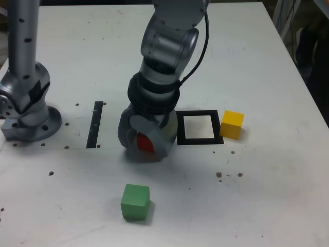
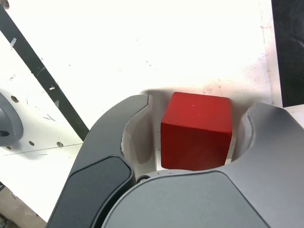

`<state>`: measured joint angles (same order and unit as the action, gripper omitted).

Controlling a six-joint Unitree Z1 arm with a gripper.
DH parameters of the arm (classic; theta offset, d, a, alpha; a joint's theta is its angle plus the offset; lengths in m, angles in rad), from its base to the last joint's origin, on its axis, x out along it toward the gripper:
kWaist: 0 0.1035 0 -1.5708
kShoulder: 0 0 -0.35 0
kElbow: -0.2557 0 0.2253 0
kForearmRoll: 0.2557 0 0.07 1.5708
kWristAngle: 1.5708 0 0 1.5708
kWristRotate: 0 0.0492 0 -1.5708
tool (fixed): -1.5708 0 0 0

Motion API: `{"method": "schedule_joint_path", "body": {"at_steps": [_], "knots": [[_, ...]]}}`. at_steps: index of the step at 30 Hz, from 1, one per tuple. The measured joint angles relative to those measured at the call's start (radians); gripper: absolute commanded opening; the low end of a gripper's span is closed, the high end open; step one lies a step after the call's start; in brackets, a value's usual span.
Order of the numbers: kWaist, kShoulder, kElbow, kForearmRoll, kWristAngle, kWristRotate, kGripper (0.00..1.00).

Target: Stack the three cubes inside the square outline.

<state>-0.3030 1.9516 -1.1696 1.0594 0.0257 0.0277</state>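
Flat on the white surface, a thick black square outline (image 1: 220, 140) with a white centre, partly hidden at one edge. Close against its border on the exterior view's right, a matte yellow cube (image 1: 232, 125). Off to the exterior view's left of the outline, a matte red cube (image 2: 196, 130), partly hidden there. Nearer the exterior camera, apart from both, a matte green cube (image 1: 135, 201), upright.

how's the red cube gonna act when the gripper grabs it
The red cube looks solid and crisp-edged, so it should stay stiff under a squeeze. Its flat sides suggest it won't roll. It sits between the open jaws of the gripper, nearer one, so it may slide a little as they close.
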Motion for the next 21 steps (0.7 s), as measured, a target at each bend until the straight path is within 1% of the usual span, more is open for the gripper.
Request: {"method": "schedule_joint_path", "body": {"at_steps": [7, 13, 21], "knots": [[0.0, 0.003, 0.0, -0.001, -0.001, 0.0, 0.26], [0.0, 0.003, -0.008, 0.0, 0.0, 0.005, 0.24], [0.0, -0.015, -0.077, 0.071, 0.012, 0.013, 0.21]]}}
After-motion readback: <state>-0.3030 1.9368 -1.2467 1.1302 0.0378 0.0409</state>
